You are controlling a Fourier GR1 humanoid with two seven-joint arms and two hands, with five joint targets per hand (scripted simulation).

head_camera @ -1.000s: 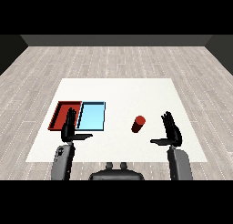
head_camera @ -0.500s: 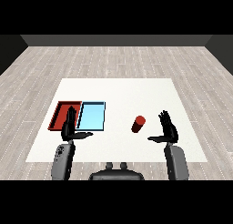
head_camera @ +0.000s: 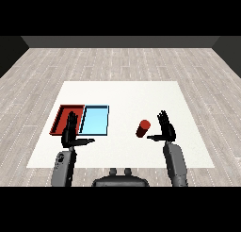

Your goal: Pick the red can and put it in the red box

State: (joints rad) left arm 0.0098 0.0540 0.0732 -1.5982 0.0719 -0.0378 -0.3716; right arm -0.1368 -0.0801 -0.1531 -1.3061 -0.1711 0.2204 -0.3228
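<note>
Just beside the can (head_camera: pixel 142 128), on its right, I had my right hand (head_camera: pixel 166 130) standing with fingers straight and the thumb pointing toward it, open and holding nothing, which I judged a sensible pose for closing round the can from the side. My left hand (head_camera: pixel 70 133) was open too, fingers up and thumb out, hovering over the near edge of the red tray (head_camera: pixel 60 119), apart from the job. Seen from my head view, the can was a short red cylinder, tilted a little, on the white surface (head_camera: pixel 127 96) right of the blue tray (head_camera: pixel 95 120) and well apart from the red one.
</note>
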